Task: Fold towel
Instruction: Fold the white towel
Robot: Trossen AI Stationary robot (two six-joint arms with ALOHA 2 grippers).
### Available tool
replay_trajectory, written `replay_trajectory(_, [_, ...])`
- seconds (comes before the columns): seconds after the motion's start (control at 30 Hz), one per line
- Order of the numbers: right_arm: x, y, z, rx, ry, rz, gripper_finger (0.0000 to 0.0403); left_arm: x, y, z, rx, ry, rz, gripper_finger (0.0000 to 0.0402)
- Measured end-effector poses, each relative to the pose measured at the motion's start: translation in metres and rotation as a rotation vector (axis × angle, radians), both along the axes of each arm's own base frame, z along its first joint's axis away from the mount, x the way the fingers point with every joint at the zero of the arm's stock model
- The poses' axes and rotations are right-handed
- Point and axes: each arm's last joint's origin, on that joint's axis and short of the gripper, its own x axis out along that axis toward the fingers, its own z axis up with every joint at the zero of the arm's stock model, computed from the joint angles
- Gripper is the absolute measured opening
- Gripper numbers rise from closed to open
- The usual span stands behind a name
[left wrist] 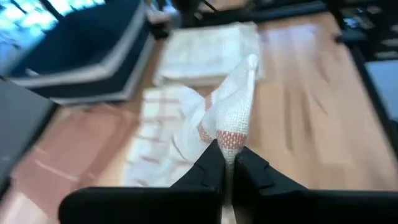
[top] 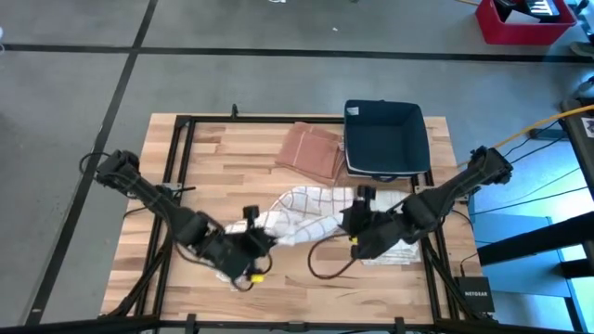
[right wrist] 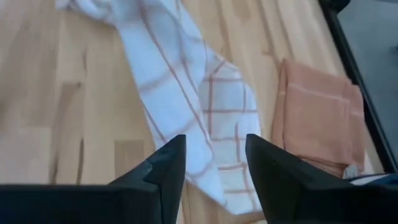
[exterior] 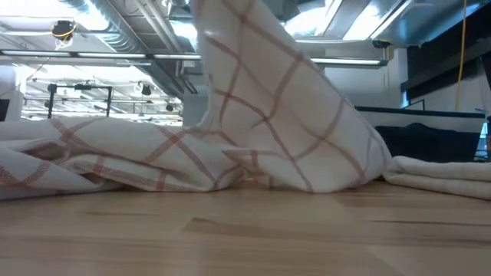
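Observation:
A white towel with red checks lies crumpled across the middle of the wooden table. One end is raised, and in the low view that end rises out of the picture's top. My left gripper is at the towel's near left end, shut on it. My right gripper hovers at the towel's right end. It is open in the right wrist view, with the towel partly raised and folded over beyond its fingers. My left gripper pinches a bunched end of the towel at a red-striped hem between its two fingers. It comes slanting down from the table's left side. The held end is lifted off the wood, and the rest trails down to the table.
A folded orange cloth lies at the far middle, beside a dark blue bin at the far right. A folded white towel lies under my right arm. A black frame borders the table.

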Motion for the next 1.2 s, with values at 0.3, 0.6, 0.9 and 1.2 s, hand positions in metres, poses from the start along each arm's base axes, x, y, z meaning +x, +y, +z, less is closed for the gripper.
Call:
replay_trajectory(0.3, [0.003,0.012,-0.096,0.019,-0.090,0.014,0.0170,-0.019,-0.070,-0.051,-0.092,0.123,-0.099,0.0005])
replay_trajectory(0.6, [0.027,0.002,-0.138,0.037,-0.153,0.010,0.0170,-0.002,-0.104,-0.134,0.002,0.299,-0.203,0.0006])
replay_trajectory(0.9, [0.063,-0.030,-0.153,0.051,-0.098,0.148,0.0170,0.004,-0.103,-0.151,-0.066,0.355,-0.170,0.0003])
replay_trajectory(1.2, [0.087,-0.076,-0.185,0.400,0.053,0.237,0.0170,0.003,-0.104,-0.151,-0.091,0.351,-0.148,0.0003])
